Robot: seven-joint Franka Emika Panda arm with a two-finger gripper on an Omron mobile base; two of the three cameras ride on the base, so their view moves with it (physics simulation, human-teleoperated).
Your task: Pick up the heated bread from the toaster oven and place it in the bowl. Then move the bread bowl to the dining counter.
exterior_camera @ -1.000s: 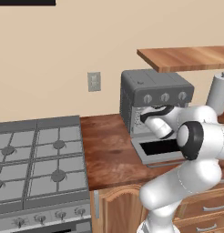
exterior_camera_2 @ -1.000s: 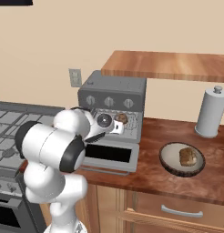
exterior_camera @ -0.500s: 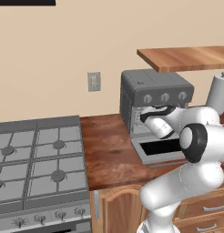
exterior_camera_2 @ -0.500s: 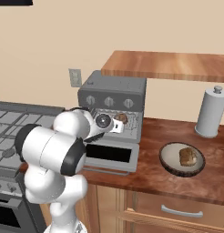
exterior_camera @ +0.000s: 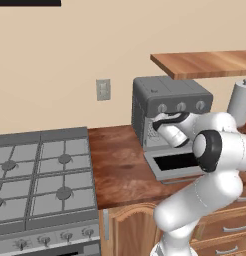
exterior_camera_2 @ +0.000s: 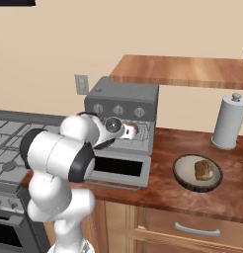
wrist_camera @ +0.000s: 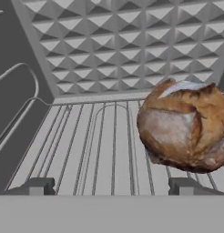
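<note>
The heated bread (wrist_camera: 184, 125), a round crusty brown lump, lies on the wire rack (wrist_camera: 100, 145) inside the toaster oven (exterior_camera_2: 124, 101), to the right of centre in the hand view. My gripper (wrist_camera: 113, 186) is open, and its two dark fingertips (wrist_camera: 38, 185) stand wide apart just in front of the bread without touching it. In the right base view the gripper (exterior_camera_2: 129, 132) reaches into the oven mouth above the dropped door (exterior_camera_2: 118, 168). The bowl (exterior_camera_2: 182, 168) sits on the counter to the right of the oven, with a brown piece of bread (exterior_camera_2: 204, 169) in it. The dining counter is out of view.
A grey gas stove (exterior_camera: 40, 175) adjoins the counter on the left. A white cylindrical canister (exterior_camera_2: 228, 121) stands behind the bowl, under a wooden wall shelf (exterior_camera_2: 182, 69). The oven's ridged back wall (wrist_camera: 127, 41) is close behind the bread.
My hand has risen a little at the oven mouth. The jaws have stayed wide open, and the bread and bowl have not moved.
</note>
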